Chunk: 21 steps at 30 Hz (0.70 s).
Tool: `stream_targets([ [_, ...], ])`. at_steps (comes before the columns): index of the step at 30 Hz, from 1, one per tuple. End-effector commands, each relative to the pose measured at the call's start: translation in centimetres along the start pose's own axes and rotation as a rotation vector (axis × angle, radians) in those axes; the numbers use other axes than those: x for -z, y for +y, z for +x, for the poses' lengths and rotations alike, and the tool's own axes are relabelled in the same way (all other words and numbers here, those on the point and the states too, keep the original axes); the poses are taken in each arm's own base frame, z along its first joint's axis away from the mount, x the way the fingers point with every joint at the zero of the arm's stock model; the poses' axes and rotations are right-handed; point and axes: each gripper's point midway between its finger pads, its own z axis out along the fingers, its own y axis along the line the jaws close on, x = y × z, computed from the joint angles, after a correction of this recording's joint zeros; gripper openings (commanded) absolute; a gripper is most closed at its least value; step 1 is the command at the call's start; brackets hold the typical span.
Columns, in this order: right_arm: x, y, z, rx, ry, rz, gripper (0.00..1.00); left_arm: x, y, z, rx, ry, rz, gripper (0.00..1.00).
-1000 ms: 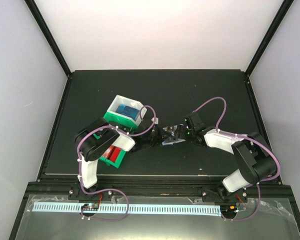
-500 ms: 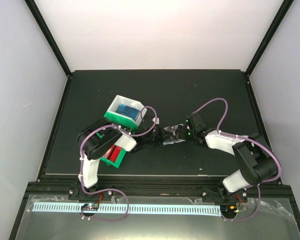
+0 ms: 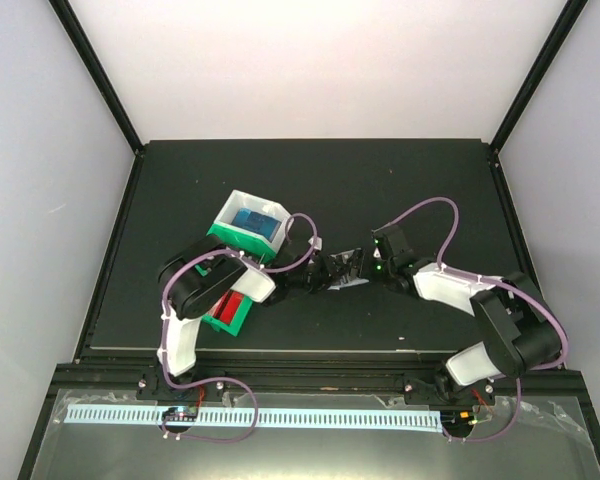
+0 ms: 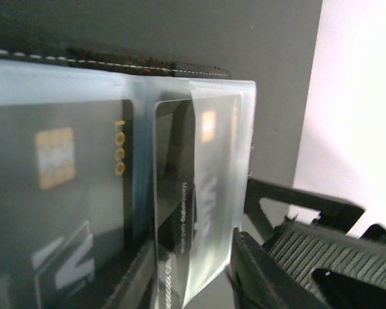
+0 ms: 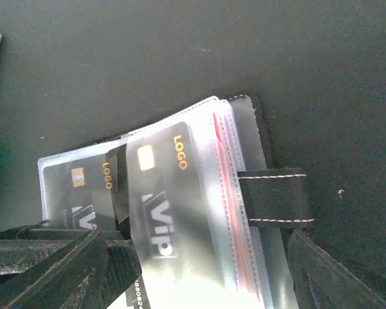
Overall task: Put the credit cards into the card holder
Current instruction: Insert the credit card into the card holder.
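The card holder (image 3: 348, 270) lies open mid-table between my two grippers, black outside with clear sleeves. In the right wrist view its snap strap (image 5: 276, 199) lies to the right, and a dark VIP card (image 5: 161, 193) sits in the top sleeve with a second card (image 5: 77, 187) behind it. My right gripper (image 3: 366, 268) (image 5: 193, 270) has one finger on each side of the top sleeve. In the left wrist view my left gripper (image 3: 325, 272) (image 4: 193, 283) has its jaws slightly apart around the end of a dark card (image 4: 177, 193) in a sleeve. Another chip card (image 4: 58, 193) fills the neighbouring sleeve.
A white tray with blue contents (image 3: 248, 222) sits on a green tray (image 3: 225, 310) holding something red, partly under the left arm. Black frame posts stand at the table's back corners (image 3: 492, 148).
My left gripper slid right, toward the holder, and its jaws went from shut to slightly apart. The right gripper and holder shifted a little to the right.
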Motion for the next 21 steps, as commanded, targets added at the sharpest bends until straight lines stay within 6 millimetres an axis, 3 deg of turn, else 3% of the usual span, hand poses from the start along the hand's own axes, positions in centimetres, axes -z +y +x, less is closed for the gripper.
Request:
stream_targets([
  [1, 0.2, -1.9, 3.6, 0.011, 0.120, 0.077, 0.77, 0.9, 0.3, 1.0, -0.095, 0.026, -0.091, 0.37],
  [10, 1.5, -3.0, 2.1, 0.032, 0.046, 0.154, 0.77, 2.5, -1.3, 0.7, -0.271, 0.034, -0.161, 0.51],
  [15, 1.2, -2.8, 2.2, 0.045, 0.059, 0.145, 0.77, 1.3, -1.6, 0.5, -0.302, 0.061, -0.170, 0.52],
  [21, 0.8, -2.7, 2.7, 0.050, 0.079, 0.132, 0.75, 0.2, -0.4, -0.3, -0.287, 0.058, -0.217, 0.52],
])
